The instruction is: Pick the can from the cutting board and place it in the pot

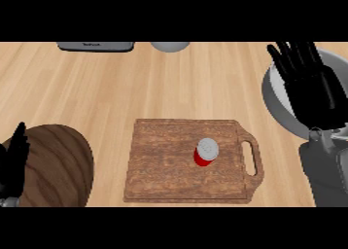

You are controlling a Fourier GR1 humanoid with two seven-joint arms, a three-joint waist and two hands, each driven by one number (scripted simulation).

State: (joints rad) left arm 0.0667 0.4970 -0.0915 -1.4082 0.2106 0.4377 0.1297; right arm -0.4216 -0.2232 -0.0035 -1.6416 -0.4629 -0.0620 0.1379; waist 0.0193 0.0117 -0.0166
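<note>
Wooden desk [98, 92] carrying a cutting board [169, 165]; red can [205, 152] standing upright on it, left of and below the right hand [313, 92], fingers straight, holding nothing, hovering over the grey pot [276, 104]. Left hand [8, 163] resting open beside a dark wooden round item [59, 165].

We see a light wood counter [134, 82] carrying everything. Near its centre, slightly toward 5 o'clock, lies a brown cutting board [169, 168], flat, with its handle cutout on the 3 o'clock side. At 8 o'clock sits a dark wooden round item [59, 165], cut by the frame's lower edge; we cannot tell what it is. At 3 o'clock a grey pot [276, 99] rests on the counter, mostly hidden. At 12 o'clock, at the far edge, we see a grey flat object [96, 46] and just beside it a pale rounded object [169, 46], both cropped.
</note>
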